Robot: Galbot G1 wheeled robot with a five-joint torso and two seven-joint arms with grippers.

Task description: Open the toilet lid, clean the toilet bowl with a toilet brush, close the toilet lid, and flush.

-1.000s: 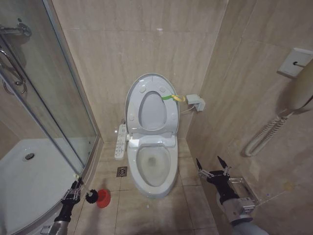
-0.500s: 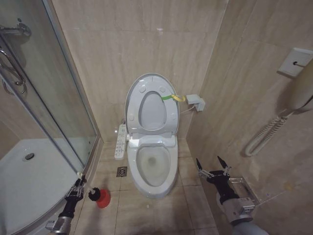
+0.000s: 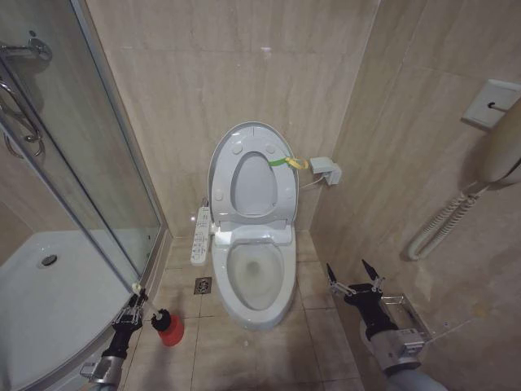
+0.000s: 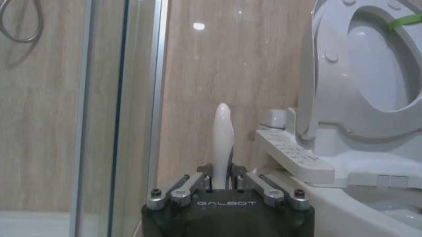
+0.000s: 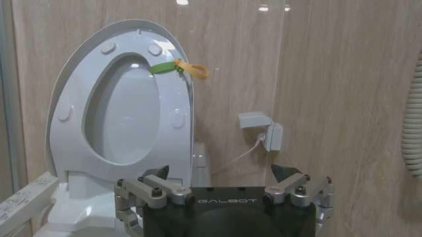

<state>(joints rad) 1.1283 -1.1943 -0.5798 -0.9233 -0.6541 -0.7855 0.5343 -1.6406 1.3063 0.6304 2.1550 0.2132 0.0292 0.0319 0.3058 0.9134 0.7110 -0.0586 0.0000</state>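
Note:
The toilet lid stands raised against the wall with the seat ring up in front of it, and a green-and-yellow strap hangs at its rim. Below it the toilet bowl lies open. On the floor tiles left of the bowl, my left gripper is shut on the pale handle of the toilet brush, whose red base sits low by the floor. My right gripper hovers open and empty to the right of the bowl. In the right wrist view it faces the lid.
A glass shower screen and white shower tray close off the left. The toilet's control panel and a floor drain lie left of the bowl. On the right wall are a socket box, a handset with coiled cord and a metal holder.
My left gripper, holding the brush, has shifted a little to the right toward the toilet, and the brush came with it. The right arm has not moved.

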